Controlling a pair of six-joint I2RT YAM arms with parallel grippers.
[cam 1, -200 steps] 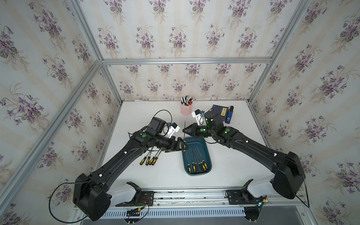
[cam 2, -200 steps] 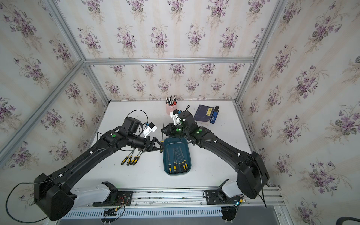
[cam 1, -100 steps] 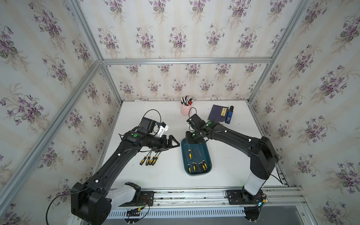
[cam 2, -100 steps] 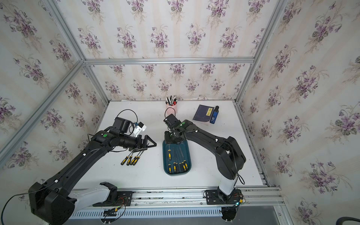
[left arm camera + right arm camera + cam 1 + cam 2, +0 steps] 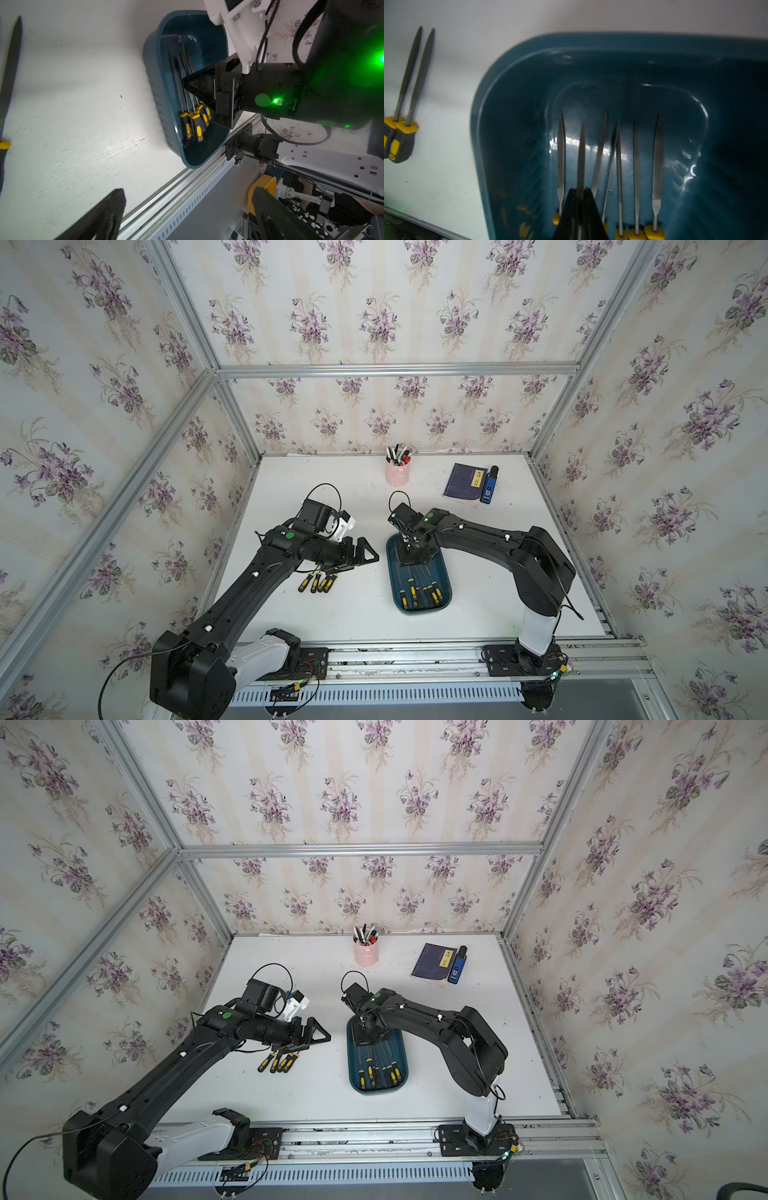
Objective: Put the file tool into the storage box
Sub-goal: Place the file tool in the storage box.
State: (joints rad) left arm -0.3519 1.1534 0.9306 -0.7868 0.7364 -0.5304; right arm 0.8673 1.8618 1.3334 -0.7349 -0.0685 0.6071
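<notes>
Right gripper [image 5: 580, 209], a second ago above the box's far end, now lowered into the box [image 5: 441, 597], clamped on a file [image 5: 581, 158] above six others; left gripper [image 5: 360, 553], fingers spread empty, withdrawn over four table files [image 5: 318, 583].

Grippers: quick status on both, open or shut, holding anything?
Left gripper: open, empty, above the files on the table.
Right gripper: shut on a file, down in the box.

No text is legible; the yellow label [image 5: 478, 478] on the dark booklet [image 5: 460, 487] is too small to read.
</notes>
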